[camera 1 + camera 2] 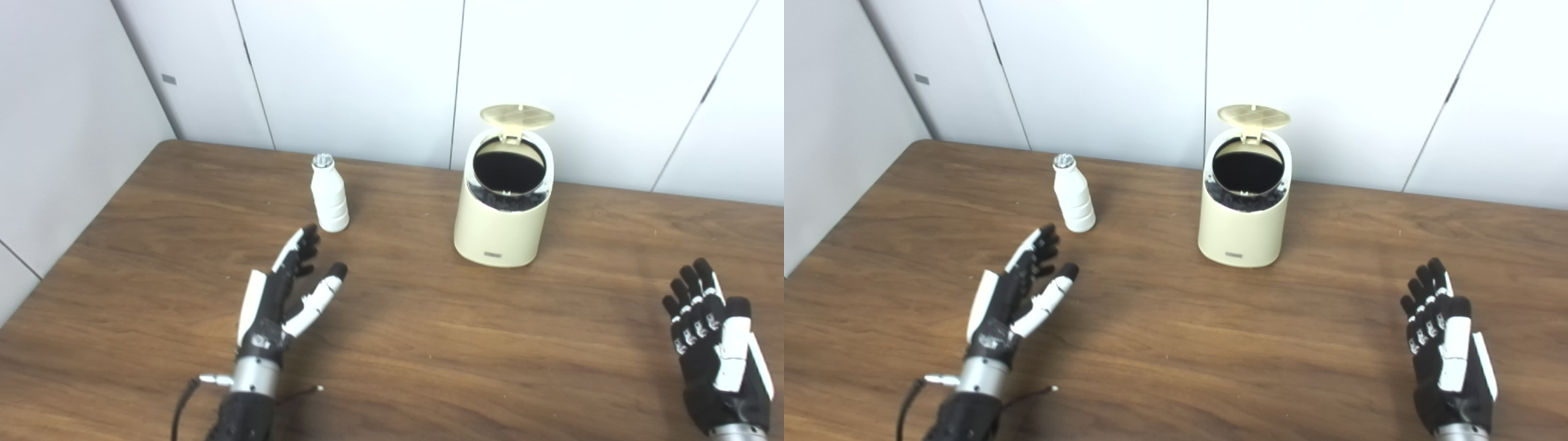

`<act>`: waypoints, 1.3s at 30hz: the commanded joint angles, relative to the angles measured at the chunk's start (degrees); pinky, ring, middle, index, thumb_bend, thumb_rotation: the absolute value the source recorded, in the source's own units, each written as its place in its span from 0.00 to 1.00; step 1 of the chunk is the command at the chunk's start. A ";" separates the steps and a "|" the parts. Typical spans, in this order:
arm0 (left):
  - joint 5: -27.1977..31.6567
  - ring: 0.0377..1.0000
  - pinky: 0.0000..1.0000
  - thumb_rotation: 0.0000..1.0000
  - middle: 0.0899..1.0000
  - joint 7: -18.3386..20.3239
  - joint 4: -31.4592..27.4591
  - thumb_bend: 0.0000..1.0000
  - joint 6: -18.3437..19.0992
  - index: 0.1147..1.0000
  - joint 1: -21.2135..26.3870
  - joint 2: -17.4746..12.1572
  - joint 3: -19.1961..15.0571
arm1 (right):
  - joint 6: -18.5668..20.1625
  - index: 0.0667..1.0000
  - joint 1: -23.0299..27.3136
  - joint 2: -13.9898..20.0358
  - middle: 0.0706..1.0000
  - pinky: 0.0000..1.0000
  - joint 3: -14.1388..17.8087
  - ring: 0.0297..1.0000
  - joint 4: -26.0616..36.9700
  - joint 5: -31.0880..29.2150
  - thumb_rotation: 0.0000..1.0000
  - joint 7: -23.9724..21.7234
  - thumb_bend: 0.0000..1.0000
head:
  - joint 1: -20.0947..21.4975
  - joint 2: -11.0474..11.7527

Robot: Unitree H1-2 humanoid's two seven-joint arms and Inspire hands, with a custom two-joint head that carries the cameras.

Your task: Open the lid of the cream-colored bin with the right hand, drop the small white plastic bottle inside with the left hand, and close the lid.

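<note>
1. Left hand [282, 300]: black fingers with white plates along their backs, black fingertips; a white panel down the outer edge of the palm.
2. Left wrist [254, 375]: silver metal cuff, a small silver stud projecting at its side; dark textured forearm cover below.
3. Thin black cable [177, 411] looping beside the left forearm.
4. Right hand [719, 343]: black fingers with small white markings; white thumb plates; silver cuff at the picture's bottom edge.
</note>
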State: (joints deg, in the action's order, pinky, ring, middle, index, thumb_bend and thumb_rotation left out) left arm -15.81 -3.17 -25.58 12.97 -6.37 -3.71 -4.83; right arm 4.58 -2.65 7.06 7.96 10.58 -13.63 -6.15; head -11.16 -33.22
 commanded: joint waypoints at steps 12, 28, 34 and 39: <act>-22.87 0.82 0.70 0.44 0.83 1.52 -0.77 0.83 10.89 0.87 12.50 -11.10 1.43 | -1.47 1.00 1.49 0.80 1.00 1.00 0.38 1.00 0.77 0.15 1.00 0.06 0.66 | 0.50 -0.61; -35.87 0.85 0.75 0.54 0.85 5.22 17.33 0.92 13.30 0.87 23.29 -18.12 7.04 | -0.57 1.00 1.36 1.02 1.00 1.00 0.53 1.00 1.03 -0.97 1.00 -0.23 0.67 | 0.49 -1.05; -34.51 0.87 0.83 0.54 0.85 8.14 21.78 0.92 13.80 0.87 26.66 -17.37 7.75 | -0.73 1.00 1.53 0.94 1.00 1.00 0.80 1.00 0.07 -1.46 1.00 -0.14 0.65 | 0.31 -1.19; -33.99 0.85 0.81 0.57 0.84 8.34 24.99 0.93 13.84 0.85 28.72 -16.66 7.90 | -0.98 1.00 1.67 0.90 1.00 1.00 1.05 1.00 -0.63 -1.75 1.00 -0.21 0.66 | -0.09 -1.20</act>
State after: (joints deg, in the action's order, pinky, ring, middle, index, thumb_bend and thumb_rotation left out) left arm -49.38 5.56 -0.41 26.52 19.37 -19.82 3.44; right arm 4.60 -2.47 7.35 8.61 9.03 -14.65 -6.09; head -11.25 -34.37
